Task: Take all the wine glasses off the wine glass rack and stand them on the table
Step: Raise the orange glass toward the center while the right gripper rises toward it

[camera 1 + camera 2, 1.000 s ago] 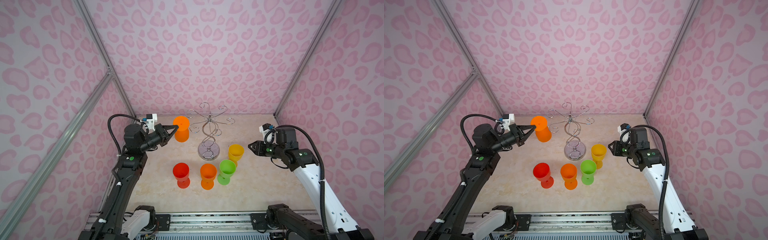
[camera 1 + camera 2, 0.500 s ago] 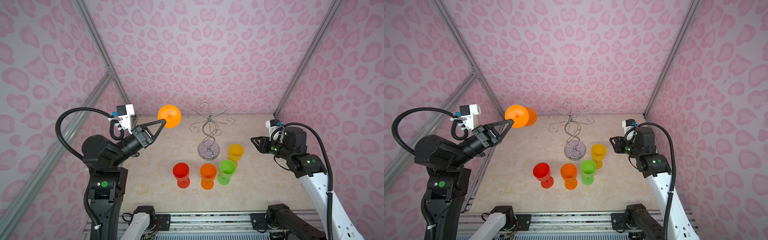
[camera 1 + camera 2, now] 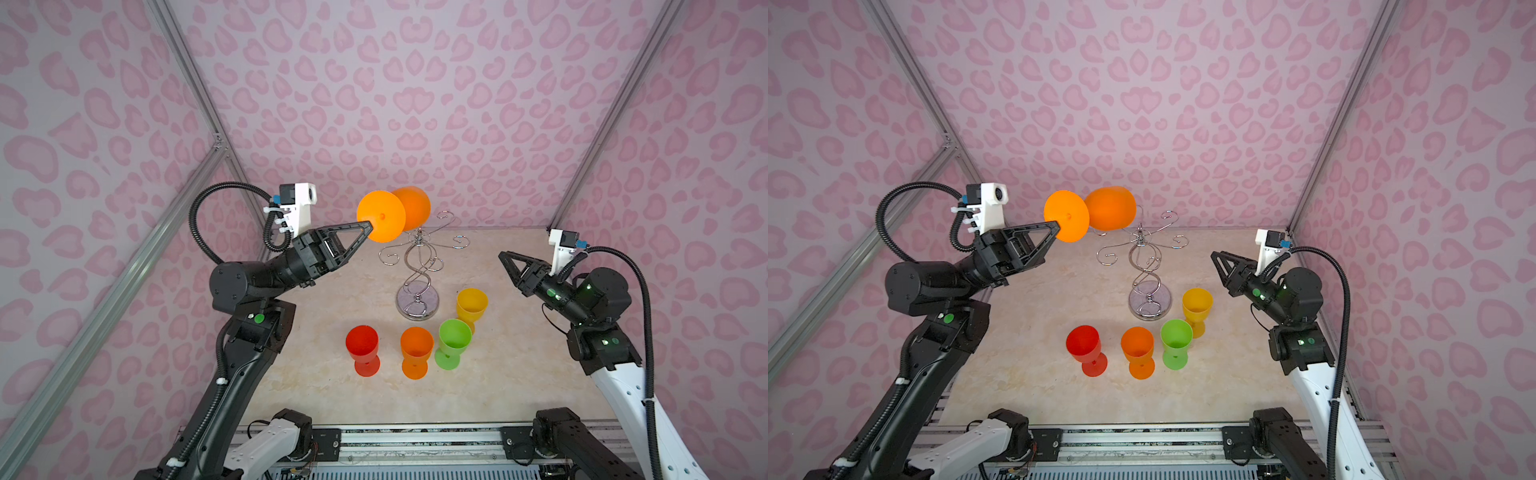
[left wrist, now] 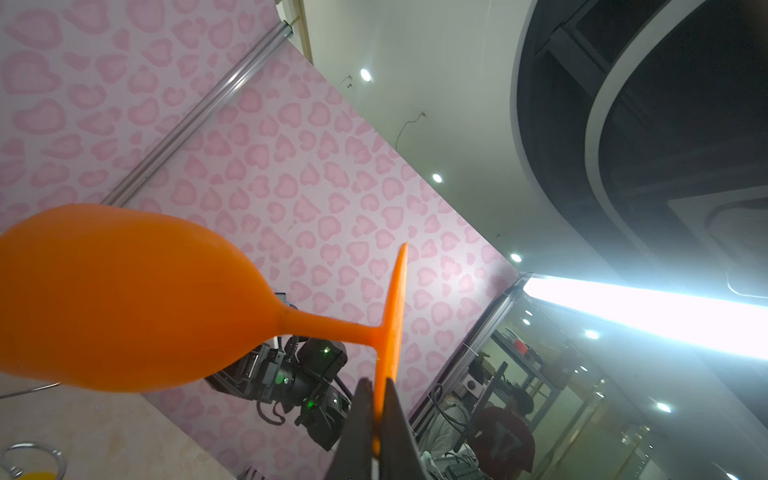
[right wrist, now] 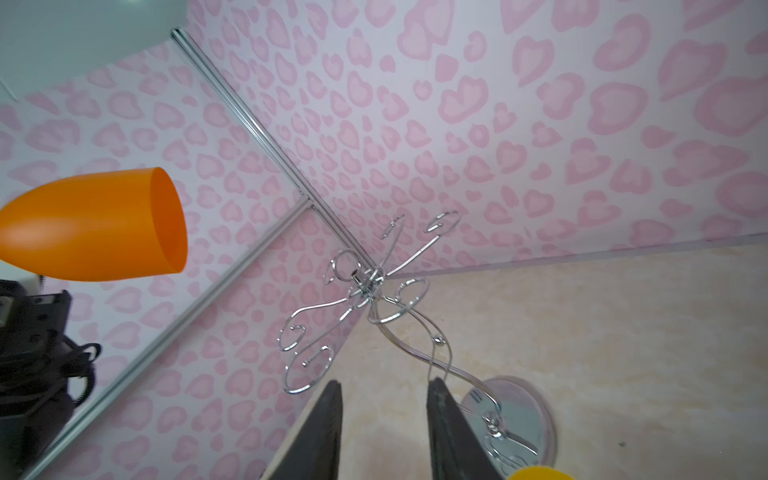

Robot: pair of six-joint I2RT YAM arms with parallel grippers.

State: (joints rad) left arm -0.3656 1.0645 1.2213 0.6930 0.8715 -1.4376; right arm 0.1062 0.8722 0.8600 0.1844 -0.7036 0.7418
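Red (image 3: 362,344), orange (image 3: 416,345), green (image 3: 454,337) and yellow (image 3: 471,304) cups stood upright nearest, the wine glass rack (image 3: 417,302) behind them, the right gripper (image 3: 503,257) with jaws spread at its three o'clock, and the left gripper (image 3: 370,225) pinching the foot of the sideways orange wine glass (image 3: 382,216) at eleven o'clock, off the hooks.

orange stemmed plastic wine glass (image 4: 124,299): smooth, satin, slightly translucent. chrome wire wine glass rack (image 3: 417,301): polished metal, mirror gloss. beige marble-look tabletop (image 3: 498,386): smooth, low sheen. pink heart-print walls (image 3: 415,83): matt. silver frame rails (image 3: 185,70): brushed metal.
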